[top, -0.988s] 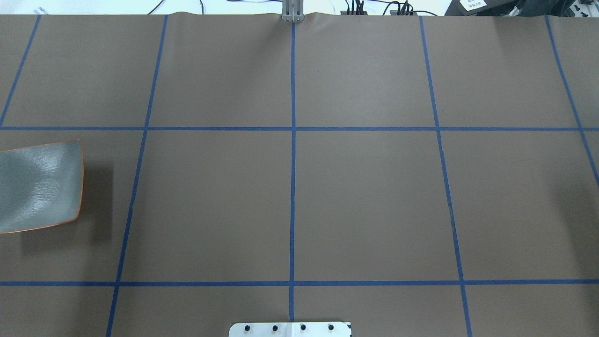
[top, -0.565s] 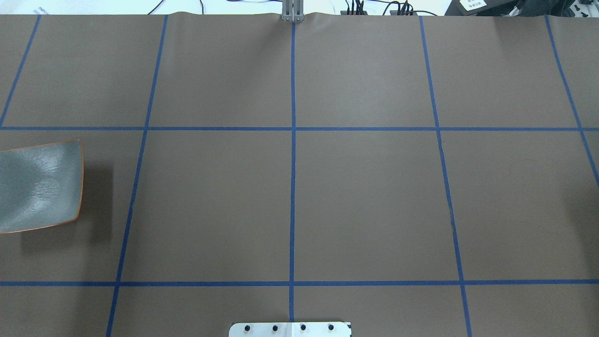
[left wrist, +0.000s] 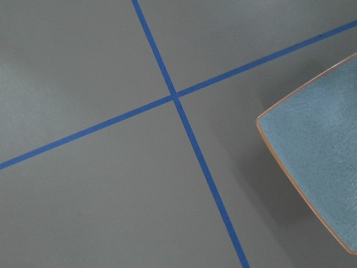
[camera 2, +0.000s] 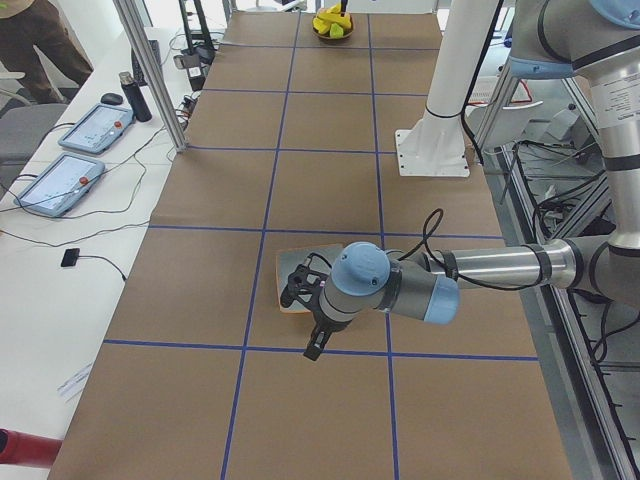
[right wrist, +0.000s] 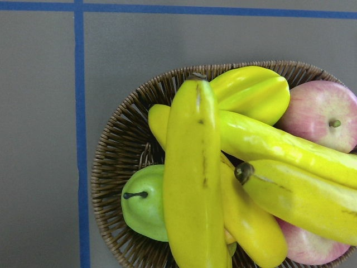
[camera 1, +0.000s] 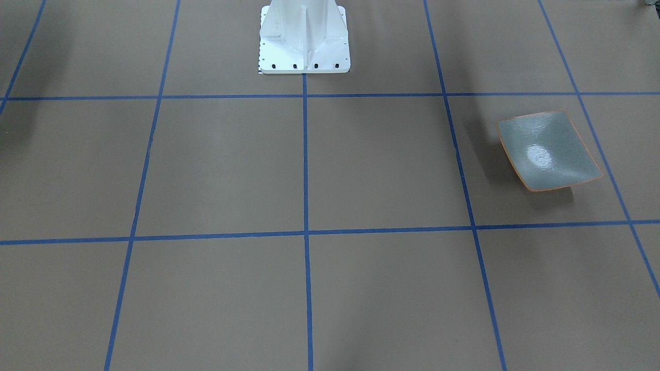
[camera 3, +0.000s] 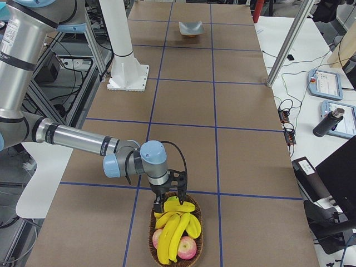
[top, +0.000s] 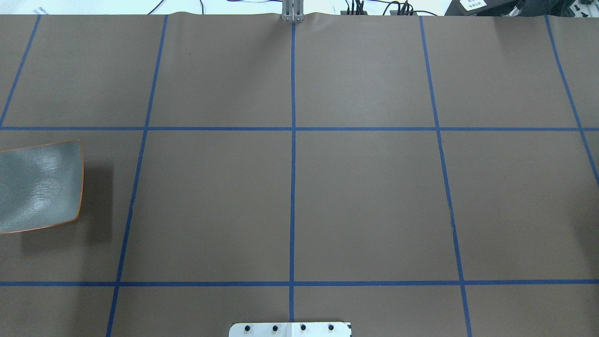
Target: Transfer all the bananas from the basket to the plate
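Several yellow bananas [right wrist: 195, 178] lie piled in a wicker basket [right wrist: 120, 156] with other fruit. In the exterior right view the bananas [camera 3: 172, 231] fill the basket [camera 3: 151, 236] near the table's end. My right gripper [camera 3: 167, 203] hangs just over their far end; it is open. The grey-green plate [top: 40, 187] with an orange rim sits bare at the table's left edge, also in the front view [camera 1: 549, 152] and the left wrist view [left wrist: 323, 167]. My left gripper [camera 2: 312, 348] hovers beside the plate [camera 2: 292, 272]; it is open.
The basket also holds pink apples [right wrist: 323, 114], a green pear [right wrist: 148, 209] and a yellow-green starfruit [right wrist: 254, 92]. The white robot pedestal [camera 1: 304, 38] stands mid-table at the robot's side. Tablets [camera 2: 60, 185], a bottle [camera 2: 135, 95], metal posts and a person [camera 2: 40, 35] line the operators' side.
In the overhead view a faint shadow at the table's right edge has thinned and the sheen on the plate has shifted a little. Nothing on the table has moved.
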`<state>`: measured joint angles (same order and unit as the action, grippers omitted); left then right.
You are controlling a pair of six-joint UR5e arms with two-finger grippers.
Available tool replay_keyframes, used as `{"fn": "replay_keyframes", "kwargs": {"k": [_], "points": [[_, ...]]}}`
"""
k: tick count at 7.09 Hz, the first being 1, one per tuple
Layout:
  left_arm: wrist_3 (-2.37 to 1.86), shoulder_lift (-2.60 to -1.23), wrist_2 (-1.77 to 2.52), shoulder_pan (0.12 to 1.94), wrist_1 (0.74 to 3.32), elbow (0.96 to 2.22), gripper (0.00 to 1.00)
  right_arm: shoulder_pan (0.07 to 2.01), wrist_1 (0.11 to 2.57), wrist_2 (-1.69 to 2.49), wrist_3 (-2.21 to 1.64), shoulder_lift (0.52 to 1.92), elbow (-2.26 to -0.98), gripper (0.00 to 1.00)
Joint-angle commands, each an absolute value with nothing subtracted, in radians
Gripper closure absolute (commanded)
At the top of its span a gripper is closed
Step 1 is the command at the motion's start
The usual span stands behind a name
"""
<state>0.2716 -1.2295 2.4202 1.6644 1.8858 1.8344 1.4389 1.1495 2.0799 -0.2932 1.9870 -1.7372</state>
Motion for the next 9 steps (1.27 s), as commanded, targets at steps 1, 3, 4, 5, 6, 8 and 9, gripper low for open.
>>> {"fn": "replay_keyframes", "kwargs": {"k": [1,3,4,5,6,8,9], "points": [[0.273,-1.215,2.433,1.664,1.885,1.833,0.00,1.361,1.131,2.011,-0.308,1.988,-1.712,0.03],[0.273,-1.215,2.431,1.664,1.885,1.830,0.00,1.312,1.089,1.994,-0.307,1.988,-1.666,0.03],[0.273,-1.215,2.431,1.664,1.887,1.830,0.00,1.295,1.063,1.977,-0.307,1.988,-1.639,0.03],[0.272,-1.216,2.431,1.664,1.887,1.830,0.00,1.275,1.057,1.955,-0.298,1.988,-1.625,0.03],[0.272,-1.216,2.431,1.664,1.887,1.830,0.00,1.264,1.055,1.938,-0.293,1.988,-1.623,0.07],[0.272,-1.215,2.430,1.664,1.887,1.829,0.00,1.256,1.033,1.947,-0.293,1.985,-1.626,0.75],[0.272,-1.215,2.431,1.664,1.887,1.827,0.00,1.256,1.032,1.947,-0.291,1.982,-1.626,0.94]]}}
